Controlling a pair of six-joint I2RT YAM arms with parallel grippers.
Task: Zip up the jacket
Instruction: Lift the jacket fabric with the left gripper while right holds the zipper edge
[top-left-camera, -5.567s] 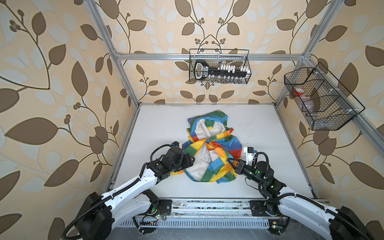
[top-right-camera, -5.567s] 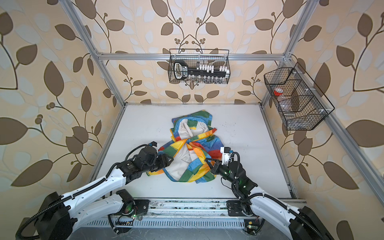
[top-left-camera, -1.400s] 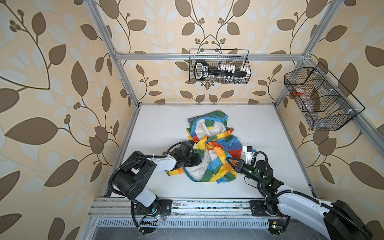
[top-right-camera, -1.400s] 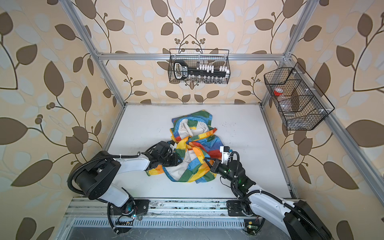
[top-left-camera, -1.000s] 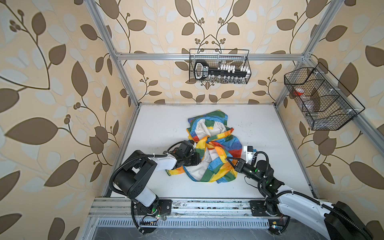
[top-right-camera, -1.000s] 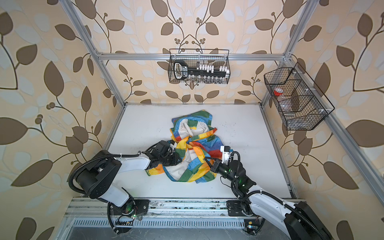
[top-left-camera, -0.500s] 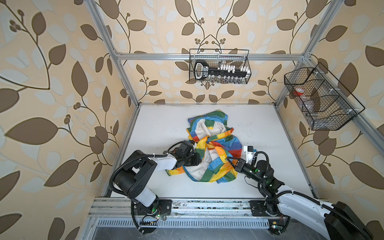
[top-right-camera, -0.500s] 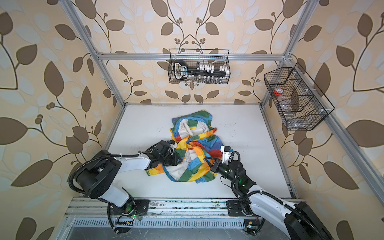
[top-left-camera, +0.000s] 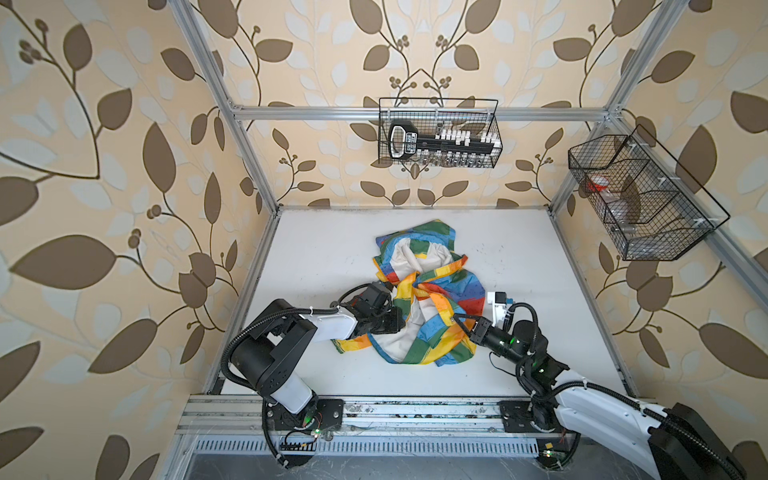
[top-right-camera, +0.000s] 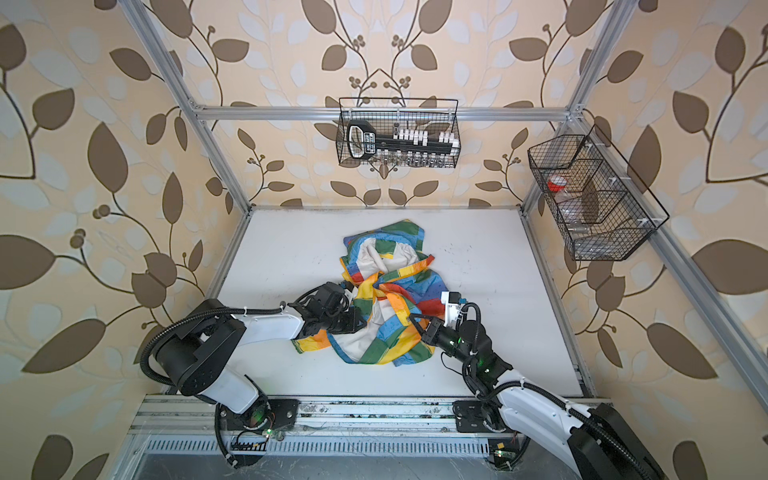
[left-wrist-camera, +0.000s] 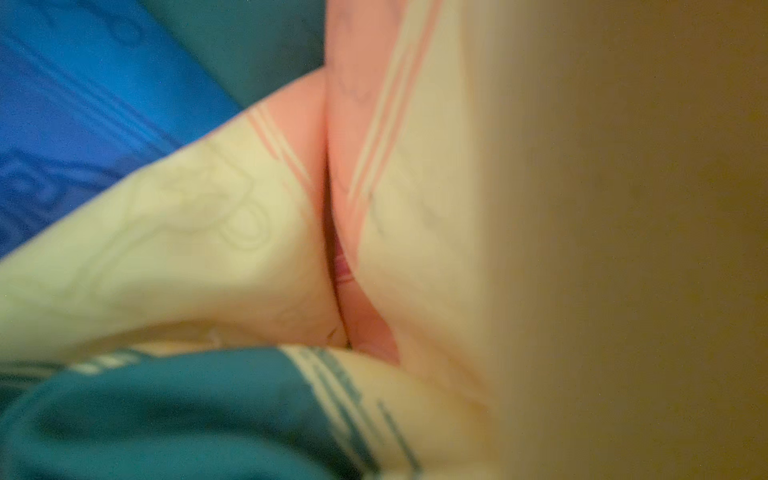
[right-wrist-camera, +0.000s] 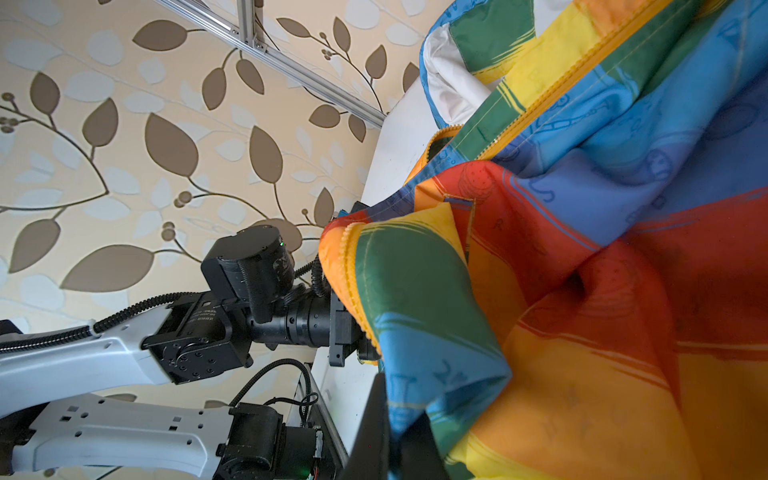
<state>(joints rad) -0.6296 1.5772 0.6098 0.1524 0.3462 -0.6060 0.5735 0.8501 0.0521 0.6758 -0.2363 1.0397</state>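
Jacket: jacket (top-left-camera: 432, 286) crumpled on table (top-left-camera: 324, 257), between both grippers.
Left gripper (top-left-camera: 398, 323): jaws together, tips buried in folds; any pinch is hidden.
Right gripper (top-left-camera: 460, 321): clamped on jacket's edge, tips partly covered.
Left wrist view: only blurred cloth.

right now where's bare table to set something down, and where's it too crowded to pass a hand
Bare table lies between the jacket and the left rail, between it and the right rail, and along the back wall. Crowded: the near middle, where the left end effector and right end effector are shut on the jacket.
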